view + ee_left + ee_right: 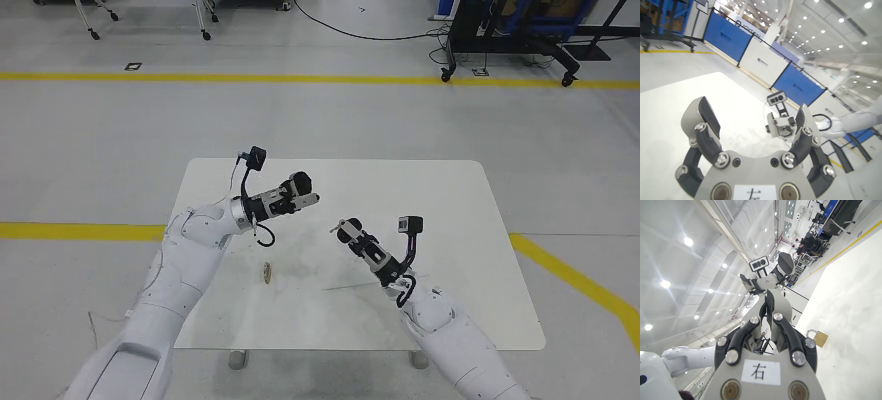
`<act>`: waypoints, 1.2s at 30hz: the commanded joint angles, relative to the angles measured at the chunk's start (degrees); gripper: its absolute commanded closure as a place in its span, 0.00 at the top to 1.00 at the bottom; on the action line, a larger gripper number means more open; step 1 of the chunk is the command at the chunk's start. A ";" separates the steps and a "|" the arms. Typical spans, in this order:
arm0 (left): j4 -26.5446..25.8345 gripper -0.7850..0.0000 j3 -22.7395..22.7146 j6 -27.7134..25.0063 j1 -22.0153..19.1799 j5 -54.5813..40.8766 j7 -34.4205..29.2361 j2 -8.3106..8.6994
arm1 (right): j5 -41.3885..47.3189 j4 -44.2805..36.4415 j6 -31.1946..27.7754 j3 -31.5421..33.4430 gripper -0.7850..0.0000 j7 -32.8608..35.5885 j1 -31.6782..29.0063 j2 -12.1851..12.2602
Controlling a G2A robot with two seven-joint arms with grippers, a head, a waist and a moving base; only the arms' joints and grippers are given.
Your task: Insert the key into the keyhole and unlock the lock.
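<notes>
A brass padlock (267,271) with a silver shackle stands upright on the white table (440,200); the right wrist view shows the padlock (820,339) beside my right gripper's base. My right gripper (343,229) hovers above the table's middle, right of the padlock. Its fingers (770,306) are pressed together, and a thin pale sliver that looks like the key (333,228) pokes from the tips. My left gripper (753,106) is held up over the table's left half, open and empty, facing the right gripper (779,126). From above, the left gripper (305,192) sits behind the padlock.
The table's near edge (360,347) lies well below the padlock. Yellow floor lines (320,77) run behind and beside the table. A dark wheeled rack (520,40) stands far back on the right.
</notes>
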 commanded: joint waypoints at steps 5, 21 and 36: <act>-0.87 1.00 9.33 -0.01 -2.09 -9.03 1.14 2.23 | 0.00 0.00 0.00 -0.01 0.00 -0.01 0.00 0.00; -0.75 0.50 13.57 1.22 -2.29 -9.01 -0.09 3.38 | -1.12 -2.79 -0.62 0.44 0.00 -1.94 0.76 -0.19; -0.81 1.00 15.02 1.87 -2.52 -10.14 0.91 4.23 | -3.22 -3.29 -4.22 0.72 0.00 -6.19 -0.37 -0.55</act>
